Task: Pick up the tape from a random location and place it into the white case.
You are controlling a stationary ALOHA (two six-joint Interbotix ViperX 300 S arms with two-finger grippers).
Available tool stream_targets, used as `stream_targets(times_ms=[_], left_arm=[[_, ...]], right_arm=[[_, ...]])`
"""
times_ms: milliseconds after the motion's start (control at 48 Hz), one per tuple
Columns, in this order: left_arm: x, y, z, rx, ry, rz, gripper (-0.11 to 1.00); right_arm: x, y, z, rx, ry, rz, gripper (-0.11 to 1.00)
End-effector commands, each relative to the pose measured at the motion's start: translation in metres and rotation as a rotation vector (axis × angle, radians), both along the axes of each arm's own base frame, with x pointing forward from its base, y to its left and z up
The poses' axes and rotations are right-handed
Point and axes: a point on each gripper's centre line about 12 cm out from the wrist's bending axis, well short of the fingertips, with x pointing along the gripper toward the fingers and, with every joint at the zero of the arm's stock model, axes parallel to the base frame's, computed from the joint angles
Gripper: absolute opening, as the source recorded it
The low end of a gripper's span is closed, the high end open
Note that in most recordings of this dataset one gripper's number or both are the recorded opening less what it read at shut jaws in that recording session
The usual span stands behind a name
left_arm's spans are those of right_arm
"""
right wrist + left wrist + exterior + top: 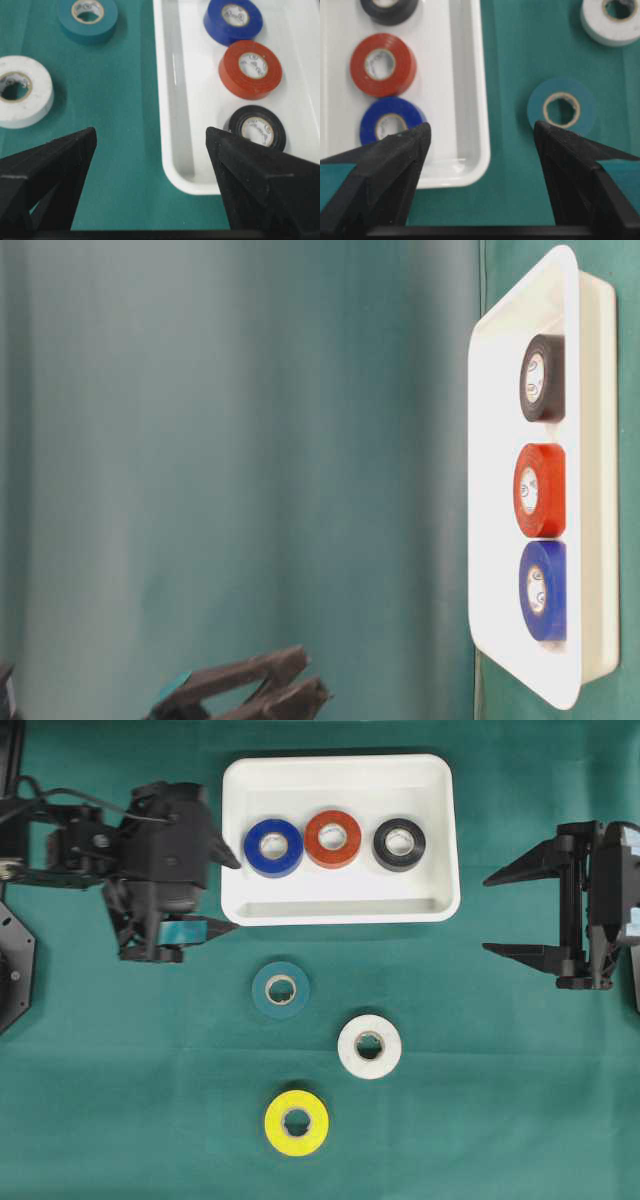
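White case (pixel 340 905) far centre holding blue tape (pixel 273 847), red tape (pixel 333 838), black tape (pixel 399 844), teal tape (pixel 280 989), white tape (pixel 369 1046), yellow tape (pixel 296 1123) on green cloth (pixel 500 1100) nearer, left gripper (pixel 228 892) jaws apart and empty at the case's left edge, right gripper (pixel 492 913) jaws apart, empty, right of case.

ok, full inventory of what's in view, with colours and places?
case: 1, white, top centre of the cloth
tape in case: 3, blue, red, black, in a row left to right
tape on cloth: 3, teal just below the case, white lower right of it, yellow lowest
cloth: 1, green, covers the table
left gripper: 1, black, open, at the case's left edge, empty
right gripper: 1, black, open, right of the case, empty
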Motion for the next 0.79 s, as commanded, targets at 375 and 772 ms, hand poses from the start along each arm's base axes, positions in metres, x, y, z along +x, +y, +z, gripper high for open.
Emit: stream_targets(times_ms=[375, 772], left_arm=[[-0.037, -0.005, 0.019, 0.011, -0.163, 0.002, 0.80], [-0.060, -0.010, 0.020, 0.015, -0.253, -0.003, 0.80]], right_arm=[[0.010, 0.001, 0.027, -0.001, -0.097, 0.009, 0.88], [0.013, 0.000, 0.035, -0.002, -0.155, 0.016, 0.88]])
